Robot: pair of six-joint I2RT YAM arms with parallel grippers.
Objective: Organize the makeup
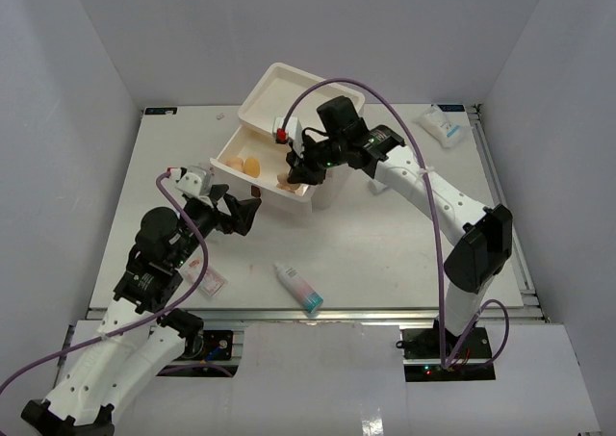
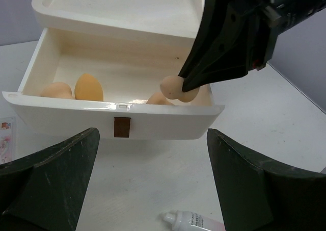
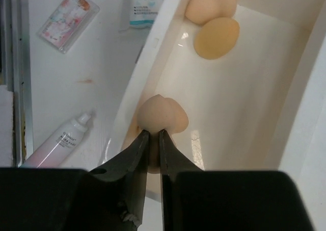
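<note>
My right gripper (image 3: 152,136) is shut on a tan egg-shaped sponge (image 3: 162,116), pinching its lower end above the right end of the open drawer (image 1: 226,152). The left wrist view shows that held sponge (image 2: 175,86) hanging just over the drawer's front wall. Two more sponges (image 3: 216,37) lie at the drawer's other end, and another sponge (image 2: 159,99) lies below the held one. My left gripper (image 2: 153,180) stands open in front of the drawer, holding nothing. A white bottle with a teal base (image 1: 298,288) lies near the table's front edge. A sachet (image 1: 210,280) lies left of it.
The cream drawer box (image 1: 289,89) stands at the back middle, its top drawer pulled out toward my left arm. A white tube (image 3: 144,4) lies on the table beside the drawer. A white pack with blue print (image 1: 441,125) lies at the back right corner.
</note>
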